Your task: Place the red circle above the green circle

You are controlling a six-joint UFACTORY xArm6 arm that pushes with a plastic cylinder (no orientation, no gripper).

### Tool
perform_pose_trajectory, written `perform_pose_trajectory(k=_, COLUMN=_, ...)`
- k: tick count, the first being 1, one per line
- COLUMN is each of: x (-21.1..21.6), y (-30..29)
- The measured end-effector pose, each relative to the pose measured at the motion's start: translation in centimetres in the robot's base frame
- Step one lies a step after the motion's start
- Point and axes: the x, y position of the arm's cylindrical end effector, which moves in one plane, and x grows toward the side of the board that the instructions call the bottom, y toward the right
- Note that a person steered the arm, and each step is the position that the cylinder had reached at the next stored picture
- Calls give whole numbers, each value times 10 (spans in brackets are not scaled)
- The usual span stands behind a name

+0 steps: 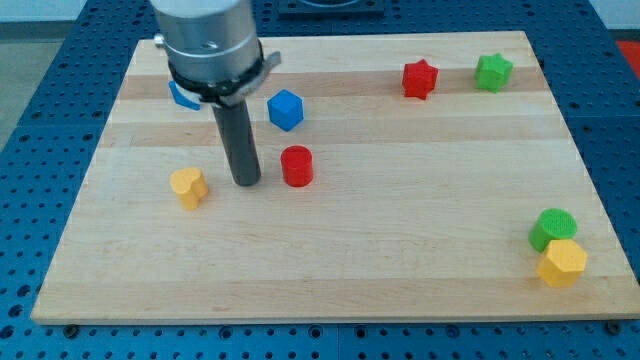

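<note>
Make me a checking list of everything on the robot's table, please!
Surface: wooden board, lying on a blue table.
Job's things: red circle left of centre; green circle at the view's right, low, touching the yellow hexagon below it.
Clutter: red star and green star at the view's top right; blue cube; yellow heart-like block; another blue block, mostly hidden behind the arm.
Grippers: none; my tip stands just left of the red circle, with a small gap.
Cables: nothing seen.
Surroundings: the blue table shows around the board.
</note>
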Motion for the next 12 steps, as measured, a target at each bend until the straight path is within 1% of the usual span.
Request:
perform_pose_trajectory(k=1, x=-17, y=30)
perform_pose_trajectory(k=2, x=-6, y=111)
perform_pose_trajectory(k=3, x=3, y=159)
perform_pose_trajectory(k=4, x=-15, y=131)
perform_pose_trajectory(k=5, x=-19, y=78)
perform_pose_trajectory(k=6, x=12, y=55)
perform_pose_trajectory(k=7, x=43, y=64)
perform_pose_trajectory(k=9, x=48, y=193)
perform_pose_trajectory(k=10, x=48, y=182)
perform_pose_trajectory(k=11, x=38, y=154)
perform_pose_trajectory(k=12, x=26, y=172)
